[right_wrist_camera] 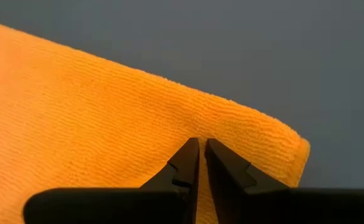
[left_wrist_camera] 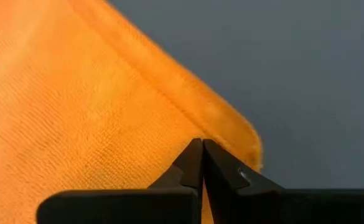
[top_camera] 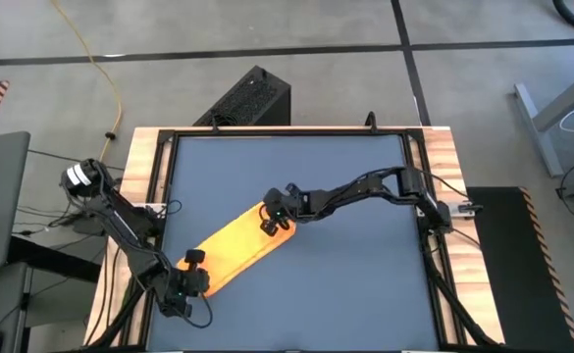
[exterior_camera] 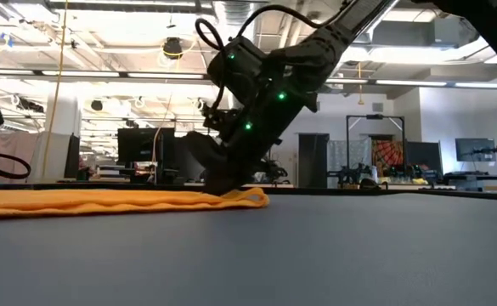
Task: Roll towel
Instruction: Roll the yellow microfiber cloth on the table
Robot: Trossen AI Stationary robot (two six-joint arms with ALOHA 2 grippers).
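A grey concrete floor (top_camera: 345,29) is spreading around the table, with dark seam lines crossing it. A yellow cable (top_camera: 105,69) is trailing over the floor at the upper left of the high view. A black perforated box (top_camera: 247,98) is standing just behind the table's far edge. In the low view, fluorescent ceiling lights (exterior_camera: 104,75) are glowing over a large workshop, where dark monitors (exterior_camera: 142,146) are sitting on desks and a wall screen (exterior_camera: 475,150) is hanging at the right.
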